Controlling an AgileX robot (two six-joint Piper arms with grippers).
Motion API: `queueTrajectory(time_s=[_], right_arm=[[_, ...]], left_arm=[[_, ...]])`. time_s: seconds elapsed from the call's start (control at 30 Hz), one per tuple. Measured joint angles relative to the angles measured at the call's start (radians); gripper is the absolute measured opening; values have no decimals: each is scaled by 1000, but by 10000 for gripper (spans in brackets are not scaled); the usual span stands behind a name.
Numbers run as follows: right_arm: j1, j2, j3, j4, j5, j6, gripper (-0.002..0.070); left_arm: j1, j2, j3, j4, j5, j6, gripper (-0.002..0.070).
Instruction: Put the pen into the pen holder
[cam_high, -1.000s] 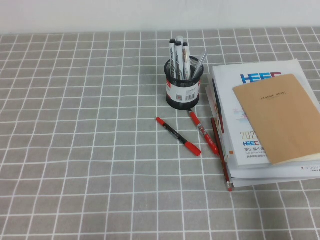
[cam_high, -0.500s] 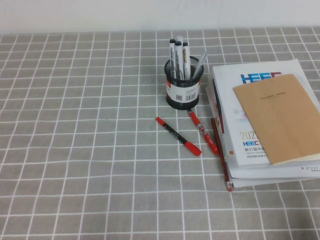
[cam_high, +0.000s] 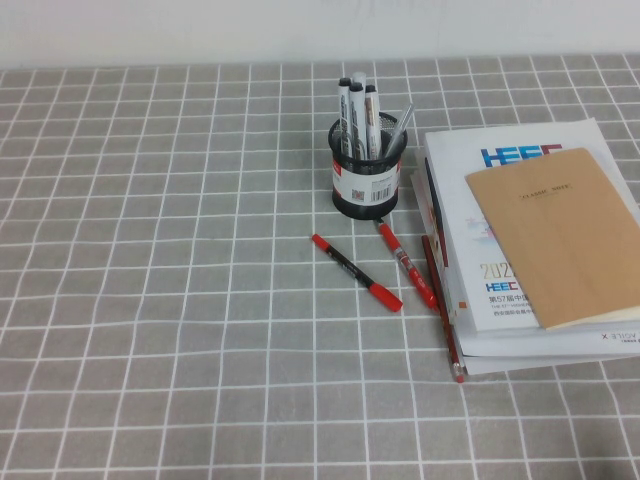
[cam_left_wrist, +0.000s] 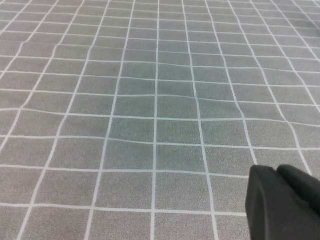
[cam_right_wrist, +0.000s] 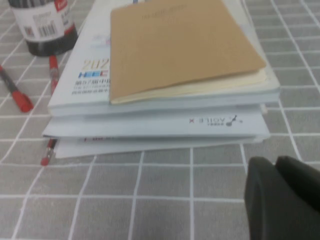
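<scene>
The pen holder (cam_high: 368, 170), a black mesh cup with a white barcode label, stands upright mid-table beside a stack of books. Three thick white-barrelled pens (cam_high: 357, 110) with black caps stand inside it, together with a thin clear pen. Neither arm shows in the high view. In the left wrist view my left gripper (cam_left_wrist: 276, 172) hovers over bare checked cloth, shut and holding nothing. My right gripper (cam_right_wrist: 275, 165) is shut and empty too, low over the cloth in front of the book stack, with the pen holder (cam_right_wrist: 42, 27) beyond the stack's far corner.
Two thin red pens (cam_high: 355, 272) (cam_high: 407, 265) lie on the cloth in front of the holder. A long red pencil (cam_high: 442, 310) lies along the edge of the book stack (cam_high: 500, 290). A brown notebook (cam_high: 560, 230) tops the stack. A grey checked cloth covers the table.
</scene>
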Motion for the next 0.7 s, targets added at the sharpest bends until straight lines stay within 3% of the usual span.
queueTrajectory(time_s=[0.7], right_arm=[[2, 0, 0, 0, 14, 6, -13]], left_arm=[[0, 0, 0, 0, 0, 0, -5]])
